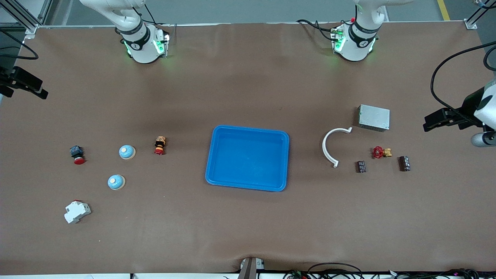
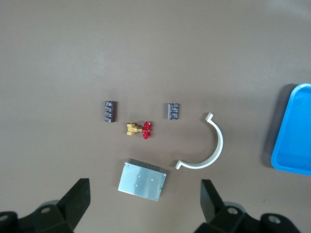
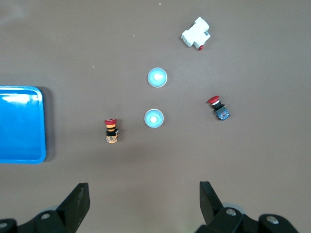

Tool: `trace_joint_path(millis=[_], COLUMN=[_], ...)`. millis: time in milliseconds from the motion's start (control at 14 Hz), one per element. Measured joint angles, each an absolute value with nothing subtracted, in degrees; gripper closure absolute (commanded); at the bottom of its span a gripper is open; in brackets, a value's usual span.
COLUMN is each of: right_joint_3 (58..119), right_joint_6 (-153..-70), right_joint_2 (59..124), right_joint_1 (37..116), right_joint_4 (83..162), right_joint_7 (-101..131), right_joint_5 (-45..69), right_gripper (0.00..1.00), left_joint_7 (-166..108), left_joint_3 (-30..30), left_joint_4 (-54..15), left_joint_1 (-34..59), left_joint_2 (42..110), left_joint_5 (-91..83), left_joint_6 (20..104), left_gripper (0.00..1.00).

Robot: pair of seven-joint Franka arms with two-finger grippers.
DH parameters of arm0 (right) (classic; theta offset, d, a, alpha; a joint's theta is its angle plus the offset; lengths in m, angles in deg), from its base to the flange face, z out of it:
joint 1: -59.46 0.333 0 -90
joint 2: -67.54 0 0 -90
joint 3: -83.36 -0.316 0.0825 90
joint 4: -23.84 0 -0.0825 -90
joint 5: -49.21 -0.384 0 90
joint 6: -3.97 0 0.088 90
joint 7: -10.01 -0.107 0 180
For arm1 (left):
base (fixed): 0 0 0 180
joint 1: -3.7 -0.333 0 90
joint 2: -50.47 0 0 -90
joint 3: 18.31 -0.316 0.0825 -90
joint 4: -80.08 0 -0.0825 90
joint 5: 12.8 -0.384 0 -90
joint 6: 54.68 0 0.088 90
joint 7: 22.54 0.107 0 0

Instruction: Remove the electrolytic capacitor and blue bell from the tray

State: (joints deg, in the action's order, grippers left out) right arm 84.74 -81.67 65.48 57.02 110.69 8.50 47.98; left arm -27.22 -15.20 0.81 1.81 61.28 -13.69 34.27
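Note:
Two dark cylindrical capacitors lie toward the left arm's end of the table, with a red-handled valve between them. Two blue dome bells sit toward the right arm's end. Between the two groups lies an empty blue tray. My left gripper hangs open high over the metal box, looking down on both capacitors. High over bare table, my right gripper is open too, with the bells below. Both grippers show at the edges of the front view.
A white curved clip and the metal box lie by the capacitors. Two red push buttons and a white breaker lie around the bells. The black devices with cables at both table ends are my grippers.

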Motion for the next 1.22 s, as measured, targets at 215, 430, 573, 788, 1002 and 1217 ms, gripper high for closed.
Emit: trace_joint_path(millis=[215,430,573,788,1002,1217], right_joint_3=[84.75,84.75,84.75,84.74,84.68,84.67], right_joint_6=[-81.71,-81.71,-81.71,-81.73,-81.76,-81.76], right_joint_2=[65.48,65.49,65.49,65.62,65.7,65.7], right_joint_1=[57.02,57.02,57.02,57.02,57.02,57.02], right_joint_4=[110.69,110.69,110.71,110.88,110.88,110.88], right_joint_7=[8.5,8.5,8.5,8.51,8.51,8.51], right_joint_5=[48.48,48.7,48.72,48.72,48.72,48.72], right_gripper=[0.0,0.0,0.0,0.0,0.0,0.0], left_joint_7=[-26.41,-26.4,-26.44,-26.45,-26.45,-26.45], left_joint_3=[-15.36,-15.02,-14.86,-14.77,-14.42,-14.33], left_joint_4=[0.83,0.83,0.83,0.83,0.83,0.83], left_joint_1=[-0.15,0.06,0.37,0.56,0.58,0.55], left_joint_2=[61.23,61.23,61.23,61.23,61.23,61.23], left_joint_5=[-13.69,-13.69,-13.69,-13.69,-13.69,-13.69], left_joint_6=[34.27,34.27,34.27,34.27,34.27,34.27], left_gripper=[0.0,0.0,0.0,0.0,0.0,0.0])
